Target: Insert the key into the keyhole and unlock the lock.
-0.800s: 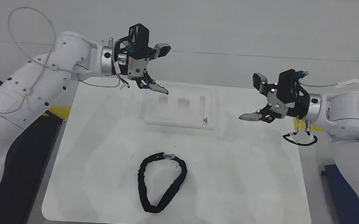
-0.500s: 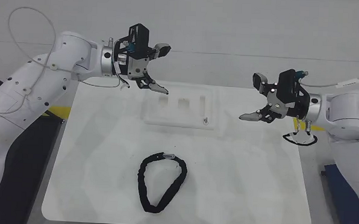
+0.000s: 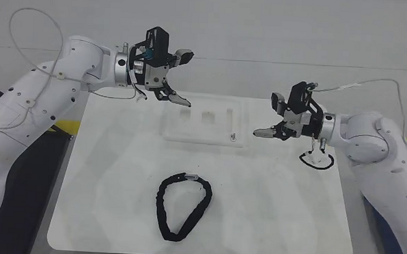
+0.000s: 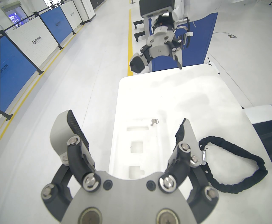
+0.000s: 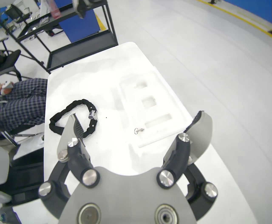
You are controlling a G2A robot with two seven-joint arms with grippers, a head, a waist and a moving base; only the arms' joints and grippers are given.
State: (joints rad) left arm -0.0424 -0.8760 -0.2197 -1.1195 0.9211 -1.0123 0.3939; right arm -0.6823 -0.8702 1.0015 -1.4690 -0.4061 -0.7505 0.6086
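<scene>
While the key (image 3: 234, 136) is lying untouched on the tray (image 3: 196, 132), at the corner nearest the right arm, the task is barely getting under way. The lock (image 3: 183, 207), a black chain with its loop closed at a metal barrel, is resting on the tabletop (image 3: 288, 213), well apart from the key. Both grippers are hanging spread and empty. The left gripper (image 3: 181, 78) is hovering by the tray's other end and the right gripper (image 3: 267, 117) near the key. Grasping, inserting and turning are all, I judge, remaining.
</scene>
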